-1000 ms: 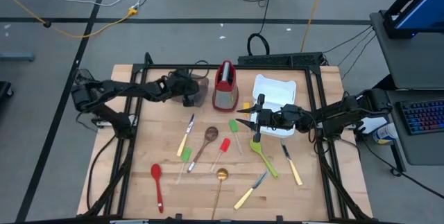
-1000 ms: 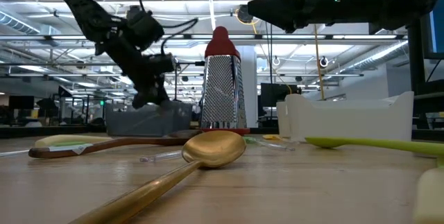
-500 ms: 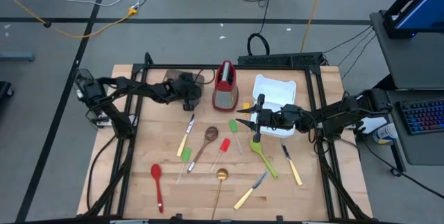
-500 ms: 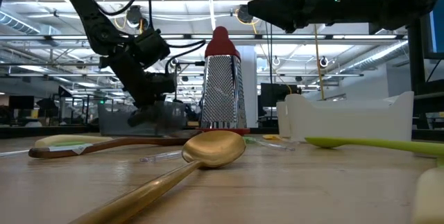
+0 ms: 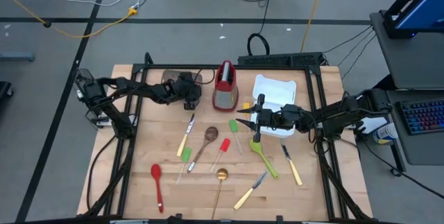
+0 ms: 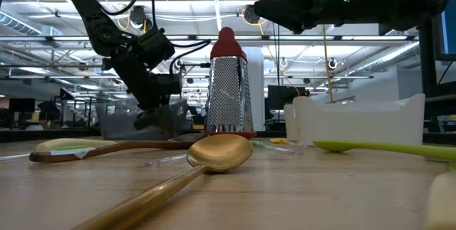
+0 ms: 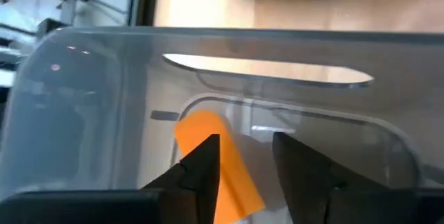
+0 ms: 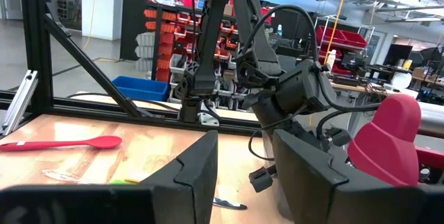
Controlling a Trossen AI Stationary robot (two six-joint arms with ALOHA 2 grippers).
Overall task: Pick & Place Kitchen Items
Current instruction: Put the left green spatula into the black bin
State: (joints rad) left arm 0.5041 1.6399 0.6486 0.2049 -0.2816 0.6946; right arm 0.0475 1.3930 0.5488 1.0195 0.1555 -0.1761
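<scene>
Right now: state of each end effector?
Left end effector: open over the clear bin, an orange item below its fingers; holding nothing that shows.
Right end effector: open, empty, hovering by the white tray.

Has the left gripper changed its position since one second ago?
Yes. In the low view the left gripper now sits slightly lower, over the bin, still left of the grater.
</scene>
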